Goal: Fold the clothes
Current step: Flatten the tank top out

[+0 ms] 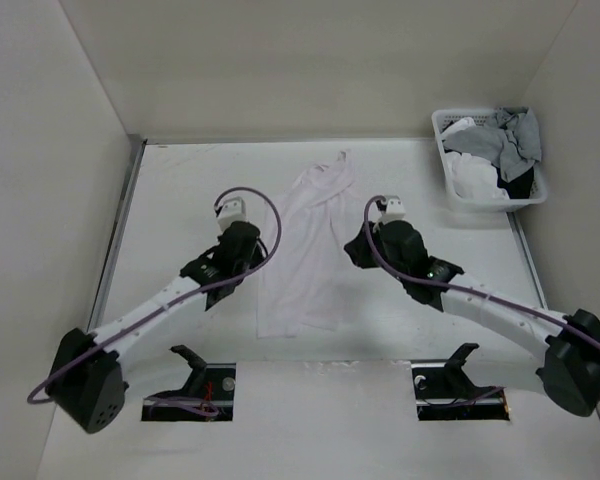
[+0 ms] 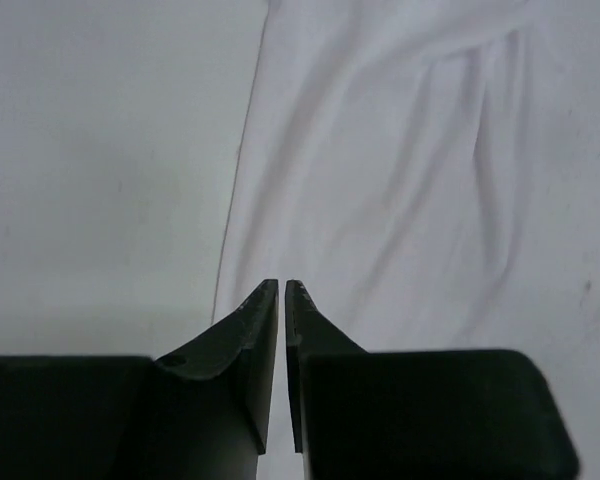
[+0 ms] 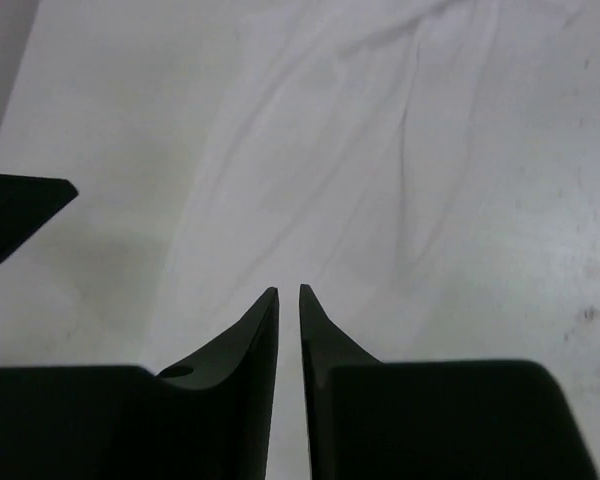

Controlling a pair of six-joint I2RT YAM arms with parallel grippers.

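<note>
A robot test cell in a lab: 2 arms bolted to a bare white table, boxed in by plain white panels, with loose purple cabling and a laundry basket as prop.

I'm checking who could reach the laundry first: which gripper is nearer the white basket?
Right. The right gripper hangs beside the white garment, well short of the basket; the left gripper is across the garment, farther away.

Left gripper fingertips nearly touching, narrow slit between, above left edge of white garment; nothing held.
</note>
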